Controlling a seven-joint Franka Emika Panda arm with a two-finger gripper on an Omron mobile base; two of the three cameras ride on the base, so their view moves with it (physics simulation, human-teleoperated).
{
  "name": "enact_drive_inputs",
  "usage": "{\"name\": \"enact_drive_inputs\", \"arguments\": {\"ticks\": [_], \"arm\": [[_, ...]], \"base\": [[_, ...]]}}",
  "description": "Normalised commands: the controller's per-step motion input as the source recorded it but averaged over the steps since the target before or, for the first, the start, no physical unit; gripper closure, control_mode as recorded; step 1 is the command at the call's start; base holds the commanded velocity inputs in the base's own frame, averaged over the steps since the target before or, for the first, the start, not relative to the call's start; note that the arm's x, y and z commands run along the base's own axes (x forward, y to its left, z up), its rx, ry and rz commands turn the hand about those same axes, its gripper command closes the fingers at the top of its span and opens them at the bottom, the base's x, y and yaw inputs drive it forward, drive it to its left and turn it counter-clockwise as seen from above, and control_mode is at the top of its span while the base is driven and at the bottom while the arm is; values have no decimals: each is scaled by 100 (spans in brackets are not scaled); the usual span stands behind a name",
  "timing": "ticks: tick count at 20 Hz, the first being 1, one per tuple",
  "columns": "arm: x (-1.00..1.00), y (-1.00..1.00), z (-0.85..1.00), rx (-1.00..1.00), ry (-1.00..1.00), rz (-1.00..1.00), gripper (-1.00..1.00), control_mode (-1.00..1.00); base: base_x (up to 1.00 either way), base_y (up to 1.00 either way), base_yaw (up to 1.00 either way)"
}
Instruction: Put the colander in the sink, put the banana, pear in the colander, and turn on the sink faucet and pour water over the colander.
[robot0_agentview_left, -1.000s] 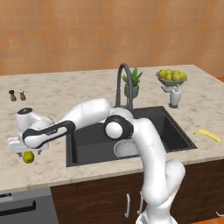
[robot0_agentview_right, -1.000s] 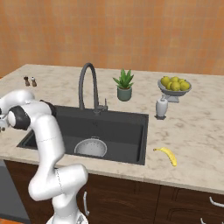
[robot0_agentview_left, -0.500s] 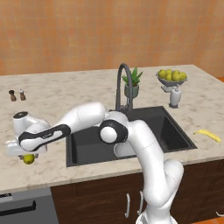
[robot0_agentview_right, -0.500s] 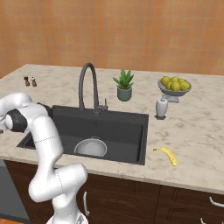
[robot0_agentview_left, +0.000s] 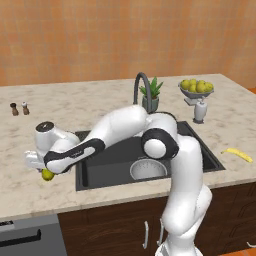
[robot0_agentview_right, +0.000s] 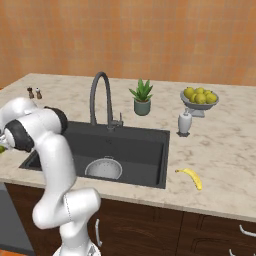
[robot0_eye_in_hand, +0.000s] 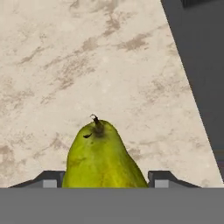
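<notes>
Raised slightly now, the gripper (robot0_eye_in_hand: 105, 181) looks clamped on the pear (robot0_eye_in_hand: 103, 157), though contact's hidden; colander (robot0_agentview_left: 148, 169) next.

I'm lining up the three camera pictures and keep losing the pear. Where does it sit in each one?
Left base view: the pear is at the far left, above the counter left of the sink, under the hand.
Right base view: a yellow-green sliver at the left edge, behind the arm.
Hand view: bottom centre, stem up, between the fingertips.
Shared landmark: the sink's dark edge.
</notes>
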Motion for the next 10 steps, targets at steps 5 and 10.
{"name": "enact_drive_inputs", "arguments": {"ticks": [5, 10], "arm": [[-13, -100, 99, 3, 10, -32, 100, -100], [-18, -100, 95, 0, 22, -38, 100, -100]], "base": [[0, 0, 0], [0, 0, 0]]}}
